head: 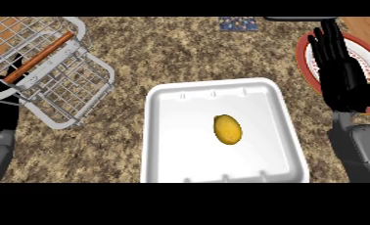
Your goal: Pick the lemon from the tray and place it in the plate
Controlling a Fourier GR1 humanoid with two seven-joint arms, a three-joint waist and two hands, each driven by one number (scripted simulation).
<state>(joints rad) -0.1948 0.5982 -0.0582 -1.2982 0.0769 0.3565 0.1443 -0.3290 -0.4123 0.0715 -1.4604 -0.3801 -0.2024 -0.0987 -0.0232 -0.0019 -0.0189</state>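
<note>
The white tray (162,136) is met first, the lemon (227,129) lying inside, long axis running near to far. It is flanked rightward by the right hand (339,72), fingers straight, empty, over the red-rimmed plate (303,57).

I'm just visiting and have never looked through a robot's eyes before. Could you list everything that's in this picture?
lemon: one, yellow, lying inside the tray, about at its middle
tray: one, white, on the counter, low in the middle of the view
plate: one, white with a red rim, at the right edge, partly behind the right hand
wire rack: one, grey-white with an orange-brown bar, at the upper left
patterned patch: one, dark blue with specks, at the top edge
counter: one, speckled brown, beneath everything
left arm: only a dark and grey sliver at the left edge; hand partly seen
right hand: one, black, fingers straight, upright over the plate
</note>
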